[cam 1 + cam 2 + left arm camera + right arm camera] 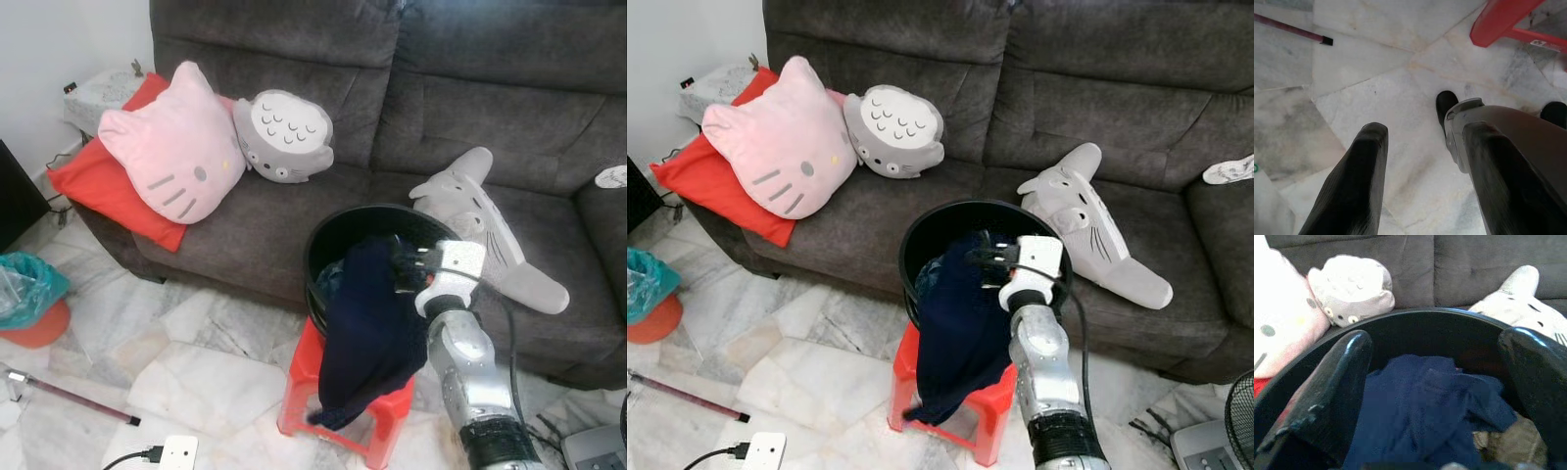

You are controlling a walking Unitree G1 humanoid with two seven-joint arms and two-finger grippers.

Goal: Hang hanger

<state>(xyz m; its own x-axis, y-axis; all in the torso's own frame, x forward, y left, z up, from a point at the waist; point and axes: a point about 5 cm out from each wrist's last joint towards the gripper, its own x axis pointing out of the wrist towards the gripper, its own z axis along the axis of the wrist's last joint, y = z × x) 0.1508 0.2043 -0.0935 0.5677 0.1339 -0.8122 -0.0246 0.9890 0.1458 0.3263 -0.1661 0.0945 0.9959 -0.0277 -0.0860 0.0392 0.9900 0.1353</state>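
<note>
A black round basket (338,220) stands on a red stool (304,377) in front of the sofa. A navy garment (367,323) spills out of it and hangs down over the near rim and the stool. My right gripper (404,266) is at the near rim above the garment. In the right wrist view the right gripper (1436,338) is open, with fingers (1342,382) spread wide over the navy garment (1425,406) and some brownish cloth (1513,443) inside the basket. My left gripper (1425,129) hangs open above the marble floor.
On the grey sofa (441,98) lie a pink cat cushion (176,157), a grey round plush (284,137) and a grey long-eared animal plush (480,230). A teal bag (24,284), a dark red stick (69,397) and a white power strip (162,452) are on the floor at left.
</note>
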